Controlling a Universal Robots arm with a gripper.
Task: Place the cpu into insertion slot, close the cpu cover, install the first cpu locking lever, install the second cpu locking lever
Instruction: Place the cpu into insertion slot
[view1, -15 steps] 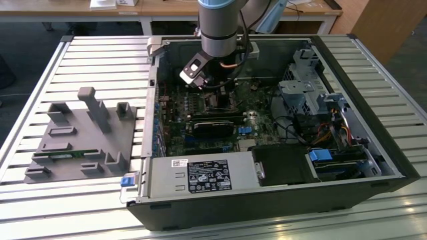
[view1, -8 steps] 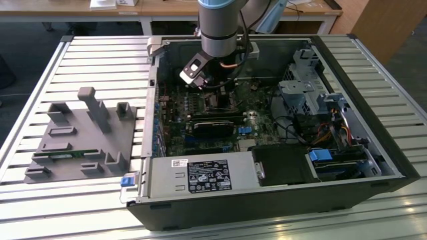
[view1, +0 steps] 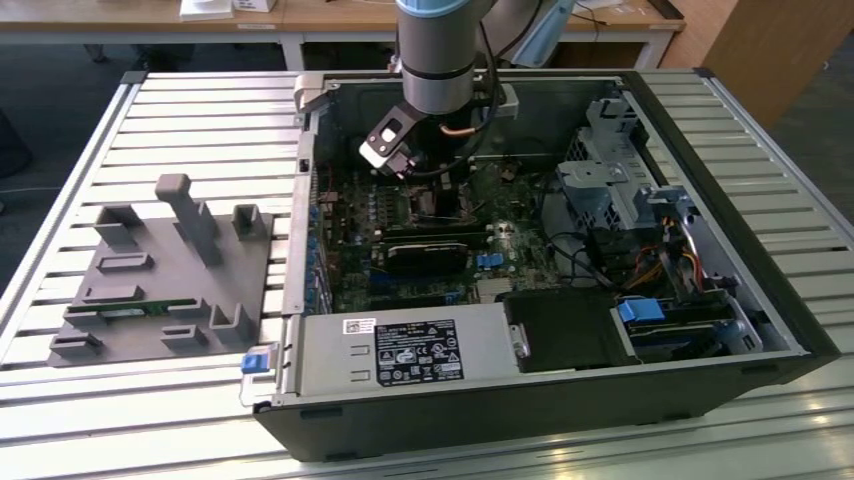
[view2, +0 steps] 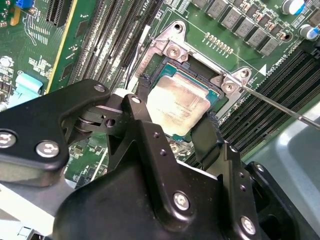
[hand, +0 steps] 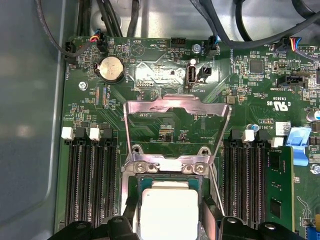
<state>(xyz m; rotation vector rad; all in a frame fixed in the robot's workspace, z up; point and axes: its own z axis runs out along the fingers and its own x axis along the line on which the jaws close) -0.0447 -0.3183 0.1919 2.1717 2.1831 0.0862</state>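
A silver-grey chip (view2: 177, 102) lies flat inside the square socket (view2: 216, 96) of a green circuit board (hand: 165, 125), with the arm's black tool (view2: 176, 104) open around it: in both wrist views its two fingers (hand: 209, 216) straddle opposite edges of the chip. At the socket's far edge the metal cover (hand: 175, 106) stands hinged open and tilted back, the board visible through its square window. A thin metal lever (view2: 280, 104) runs loose from one socket corner, unlatched. Rows of black memory slots (hand: 90, 180) flank the socket on both sides, and a round coin battery (hand: 111, 68) sits beyond the raised cover. In the exterior view the socket lies near the middle of an open computer case (view1: 400, 420), which rests on a slatted desk (view1: 200, 120); a grey parts holder (view1: 160, 270) sits outside the case, well apart from the socket.
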